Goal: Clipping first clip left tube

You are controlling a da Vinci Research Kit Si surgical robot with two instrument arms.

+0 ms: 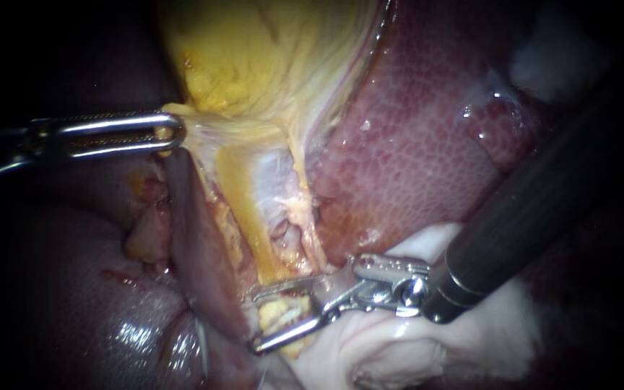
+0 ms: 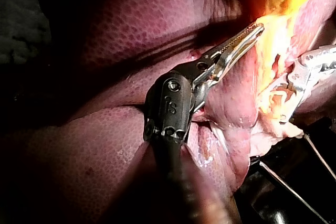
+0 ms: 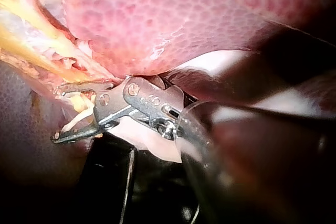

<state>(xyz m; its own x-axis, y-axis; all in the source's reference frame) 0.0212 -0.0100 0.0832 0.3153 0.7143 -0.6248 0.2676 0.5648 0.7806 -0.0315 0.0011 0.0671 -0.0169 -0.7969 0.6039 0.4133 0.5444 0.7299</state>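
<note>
Right instrument (image 1: 260,321) here, the dark-shafted one with shiny hinged metal jaws. Those jaws are gaping wide, with the pale yellow, lumpy tube (image 1: 282,312) sitting right in the gap between them. One jaw is on each side of it and nothing is squeezed. The right wrist view shows the same thing: the instrument (image 3: 58,115) straddles the tube (image 3: 80,109), with daylight still showing inside the jaws.

It's pretty crowded around there. Just past my jaw tips there's a smooth purplish fold of tissue (image 1: 196,238), which hides whatever is behind the tube. Beside the upper jaw is the mottled dark red liver (image 1: 413,144), close against the hinge. Under my shaft lies a soft, whitish, wet-looking mass (image 1: 399,354), and I can't tell what it is.

Following the tube away from my jaws, it leads to stretched yellow-white strands and then the bulging yellow gallbladder (image 1: 269,50). My left instrument (image 1: 175,135), with slim looped silver jaws, is well apart from mine at that far end. It's clamped on the gallbladder's lower edge, which looks taut. The left wrist view (image 2: 253,31) shows its jaws closed together at the yellow tissue.
</note>
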